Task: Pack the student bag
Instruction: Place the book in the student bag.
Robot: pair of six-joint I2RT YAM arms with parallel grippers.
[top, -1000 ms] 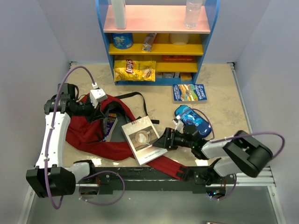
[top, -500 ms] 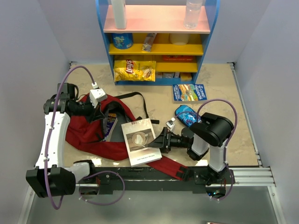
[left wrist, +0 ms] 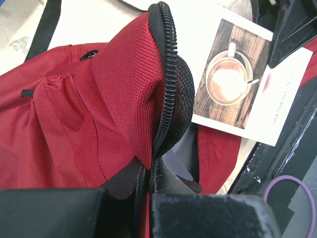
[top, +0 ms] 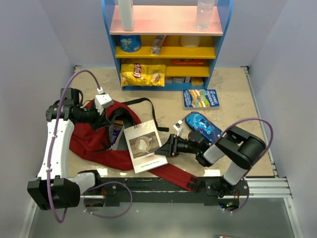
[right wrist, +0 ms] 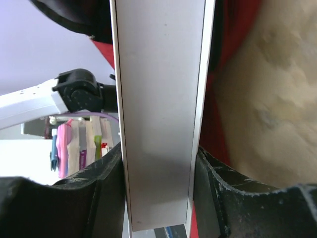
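Now the right gripper [top: 171, 147] has clamped onto the white book [top: 143, 146] and nudged it toward the student bag [top: 89, 141] lying at left, whose zipper edge [left wrist: 166, 84] the left gripper [left wrist: 148, 181] pinches open; insertion looks next

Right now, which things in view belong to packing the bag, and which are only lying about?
In the job: student bag, its zip rim pinched by the left tool; coffee-cover book, gripped by the right tool; probably to pack next: blue pencil case, blue booklet.
Lying about: shelf unit, Lay's chip bag, clear bottle, white bottle.
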